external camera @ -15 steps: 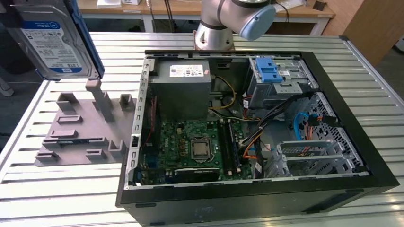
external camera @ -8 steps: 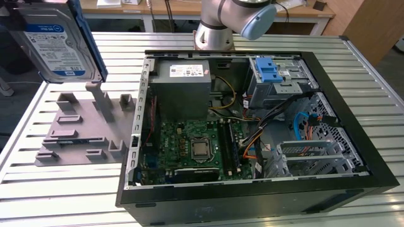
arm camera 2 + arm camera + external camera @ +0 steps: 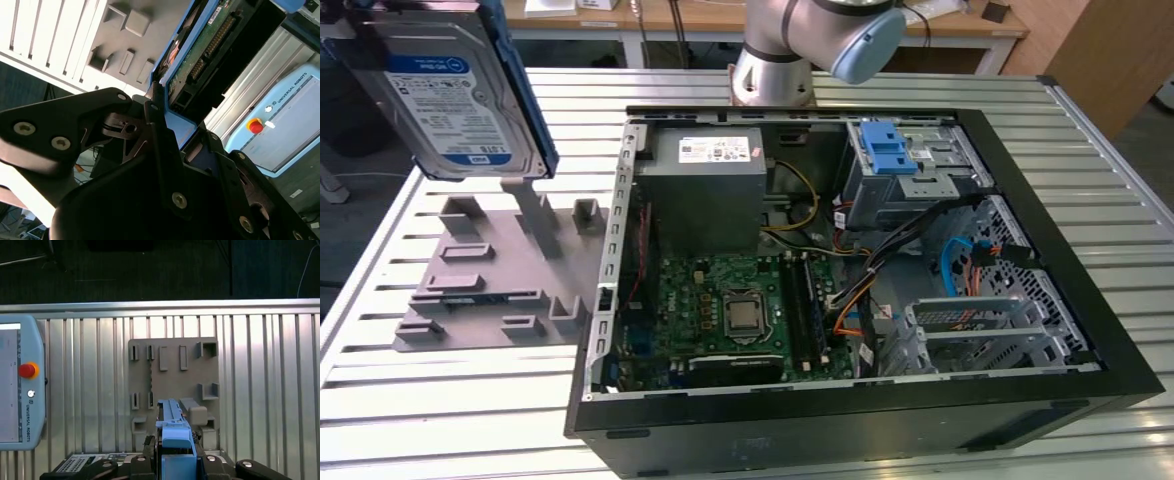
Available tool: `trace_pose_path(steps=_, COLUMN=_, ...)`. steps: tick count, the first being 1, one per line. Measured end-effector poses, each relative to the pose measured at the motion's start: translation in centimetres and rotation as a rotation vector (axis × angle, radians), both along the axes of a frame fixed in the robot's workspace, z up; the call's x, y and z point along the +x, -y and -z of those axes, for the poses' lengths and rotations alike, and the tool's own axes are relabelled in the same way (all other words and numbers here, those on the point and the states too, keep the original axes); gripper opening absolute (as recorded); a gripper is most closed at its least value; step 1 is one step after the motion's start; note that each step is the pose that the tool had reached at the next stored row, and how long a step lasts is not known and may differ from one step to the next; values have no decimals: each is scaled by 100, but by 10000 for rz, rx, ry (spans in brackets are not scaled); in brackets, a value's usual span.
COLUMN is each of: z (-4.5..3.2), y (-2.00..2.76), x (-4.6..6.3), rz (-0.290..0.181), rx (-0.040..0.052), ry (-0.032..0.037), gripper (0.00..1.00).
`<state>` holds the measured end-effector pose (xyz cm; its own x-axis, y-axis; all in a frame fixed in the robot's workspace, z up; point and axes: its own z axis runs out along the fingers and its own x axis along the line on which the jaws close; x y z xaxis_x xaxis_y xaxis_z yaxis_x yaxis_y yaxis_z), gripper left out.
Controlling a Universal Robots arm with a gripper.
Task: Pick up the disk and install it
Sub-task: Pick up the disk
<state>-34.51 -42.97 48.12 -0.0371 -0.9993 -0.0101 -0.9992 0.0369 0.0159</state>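
**Slatted metal table** (image 3: 440, 420): spans the whole exterior view and carries everything else. In the first wrist view its ribs run beneath the fixture.

**Open computer case** (image 3: 854, 430): black tower lying on its side with the side panel off. It fills the centre and right of the exterior view.

**Robot arm** (image 3: 814, 40): its silver and pale-blue joint stands at the top centre of the exterior view, behind the case.

**Grey fixture** (image 3: 480, 290): a flat holder plate with upright posts and slots. It lies on the table just beside the case, on the exterior view's left.

**Power-supply box** (image 3: 707, 200): grey, with a white sticker, in the upper left part of the case interior.

**Motherboard** (image 3: 720, 300): green, below the power-supply box, with the square processor socket (image 3: 744, 313) near its middle.

**Drive cage** (image 3: 907, 170): bare metal, in the upper right of the case interior, bearing a blue latch (image 3: 887, 150).

**The disk** (image 3: 454, 90): silver, with a white-and-blue label and blue side rails. It is held upright in the upper left of the exterior view, above the fixture and outside the case. The second wrist view shows its green circuit-board face and blue rail; the first wrist view shows it edge-on over the fixture.

**Gripper** (image 3: 177, 120): black. In both wrist views its fingers are pressed against opposite sides of the disk, pinching it by the blue carrier.

**Teach pendant** (image 3: 20, 390): pale blue, with a red button (image 3: 27, 370), lying on the table.
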Motion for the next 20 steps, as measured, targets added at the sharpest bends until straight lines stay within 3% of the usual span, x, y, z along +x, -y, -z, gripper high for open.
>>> trace_pose_path(steps=20, z=0, y=59, x=452, rz=4, rx=0, ry=-116, gripper=36)
